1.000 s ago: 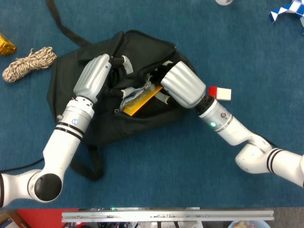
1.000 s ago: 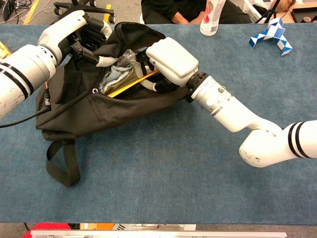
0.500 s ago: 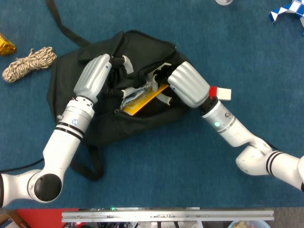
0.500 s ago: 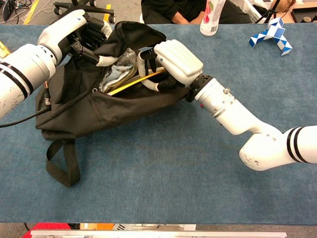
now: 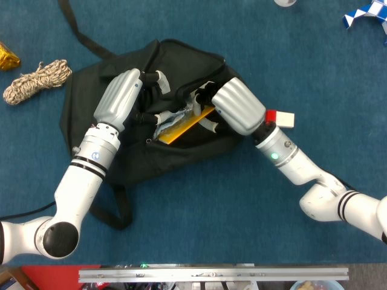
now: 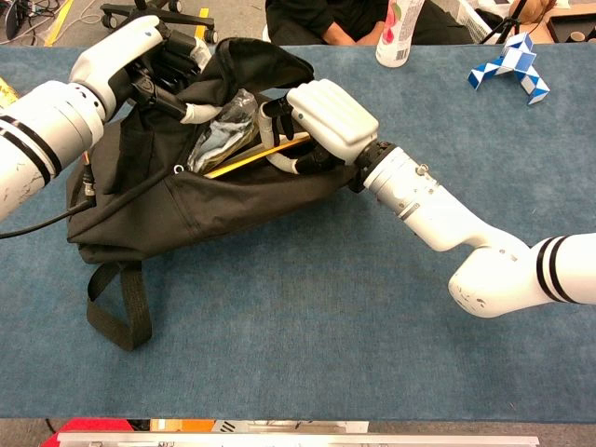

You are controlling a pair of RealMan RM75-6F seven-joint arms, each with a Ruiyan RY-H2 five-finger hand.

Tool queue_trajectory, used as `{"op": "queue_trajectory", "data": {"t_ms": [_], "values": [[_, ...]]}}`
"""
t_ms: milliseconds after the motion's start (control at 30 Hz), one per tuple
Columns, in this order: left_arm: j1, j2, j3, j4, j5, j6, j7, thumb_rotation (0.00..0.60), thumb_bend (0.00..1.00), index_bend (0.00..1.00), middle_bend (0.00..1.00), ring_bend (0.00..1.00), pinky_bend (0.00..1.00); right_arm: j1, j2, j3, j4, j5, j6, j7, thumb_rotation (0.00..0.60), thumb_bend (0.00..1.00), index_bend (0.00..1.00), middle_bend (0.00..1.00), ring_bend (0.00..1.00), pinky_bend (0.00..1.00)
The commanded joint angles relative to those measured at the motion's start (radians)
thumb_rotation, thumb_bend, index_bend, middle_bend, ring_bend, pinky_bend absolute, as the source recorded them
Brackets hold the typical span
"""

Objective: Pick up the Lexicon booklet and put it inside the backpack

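Insertion step. Nearest, the backpack (image 6: 186, 209) lies open. The right hand (image 6: 321, 121), fingers curled on the Lexicon booklet (image 6: 244, 160), holds it partly inside the opening. Farther back, the left hand (image 6: 140, 56) grips the bag's upper rim. Next move likely calls for deeper pushing, then release.

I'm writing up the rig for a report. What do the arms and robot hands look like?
Both arms are glossy white tubes with black bands at the joints. The left robot hand and right robot hand have silver-grey backs and black and white fingers. A green light glows on the right forearm; a black cable trails by the left arm.
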Motion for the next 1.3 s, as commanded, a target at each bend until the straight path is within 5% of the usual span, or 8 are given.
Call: {"op": "queue_trajectory", "data": {"t_ms": [33, 533, 1000, 1300], "values": [[0.0, 0.001, 0.001, -0.001, 0.0, 0.001, 0.002, 0.6, 0.34, 0.62, 0.72, 0.73, 0.93, 0.006, -0.008, 0.002, 0.01, 0.004, -0.012, -0.014, 0.6, 0.59, 0.73, 0.64, 0.58, 0.77], [0.001, 0.009, 0.003, -0.005, 0.001, 0.004, 0.004, 0.6, 0.34, 0.62, 0.72, 0.73, 0.93, 0.01, 0.032, 0.007, -0.057, 0.045, -0.109, -0.125, 0.6, 0.52, 0.65, 0.57, 0.49, 0.7], [-0.002, 0.01, 0.005, -0.004, -0.003, 0.008, 0.012, 0.6, 0.34, 0.61, 0.72, 0.73, 0.93, -0.003, 0.147, 0.036, -0.26, 0.119, -0.22, -0.247, 0.6, 0.33, 0.21, 0.35, 0.28, 0.49], [-0.003, 0.021, 0.007, -0.008, -0.004, -0.004, 0.01, 0.6, 0.34, 0.59, 0.71, 0.72, 0.92, -0.038, 0.303, 0.044, -0.459, 0.112, -0.18, -0.275, 0.6, 0.33, 0.14, 0.32, 0.26, 0.46]]}}
